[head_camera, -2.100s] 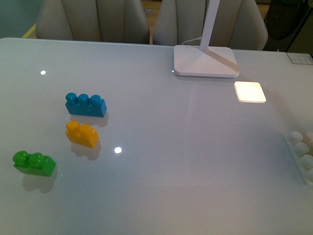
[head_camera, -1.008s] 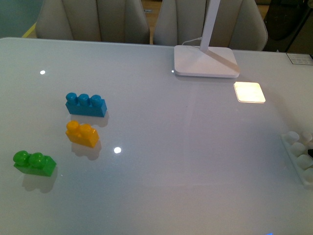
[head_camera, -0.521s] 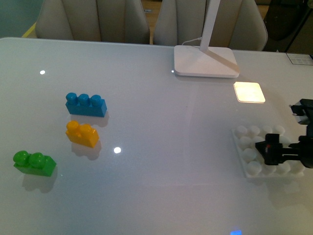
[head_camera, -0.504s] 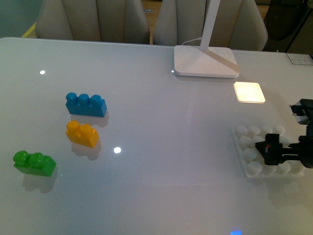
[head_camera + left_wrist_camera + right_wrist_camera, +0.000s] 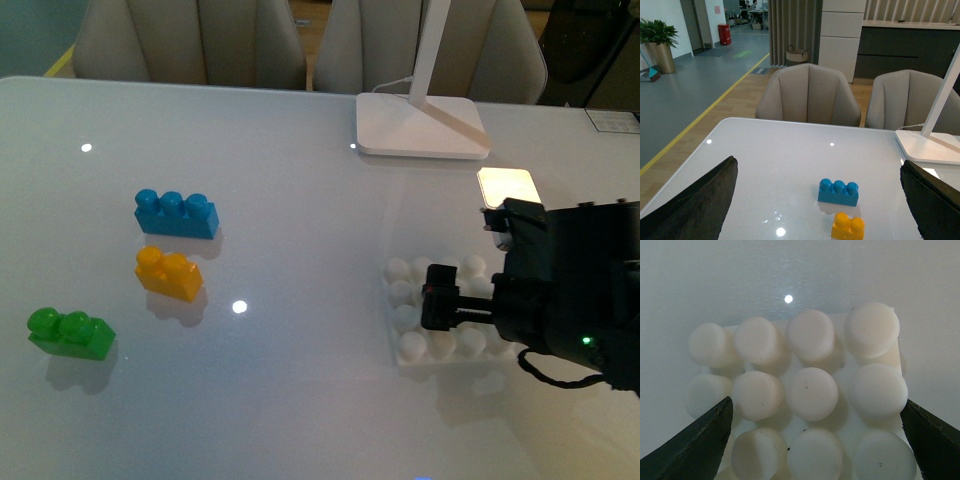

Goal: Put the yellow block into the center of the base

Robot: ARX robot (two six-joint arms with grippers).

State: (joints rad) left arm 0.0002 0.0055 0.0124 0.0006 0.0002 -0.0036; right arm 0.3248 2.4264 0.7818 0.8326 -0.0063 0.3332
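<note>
Dragged by the right gripper [image 5: 816,407], the base [image 5: 410,345] now lies before the lamp foot [image 5: 422,125], presumably to meet the yellow block [image 5: 167,273]; jaws straddle it, whether clamped I cannot tell.

The three-stud brick [image 5: 176,213] is lying just behind the block [image 5: 168,273] on the table's [image 5: 300,200] left, another brick [image 5: 69,333] nearer and further left. The base [image 5: 440,345] is showing well apart on the right, before the lamp foot [image 5: 420,125].
</note>
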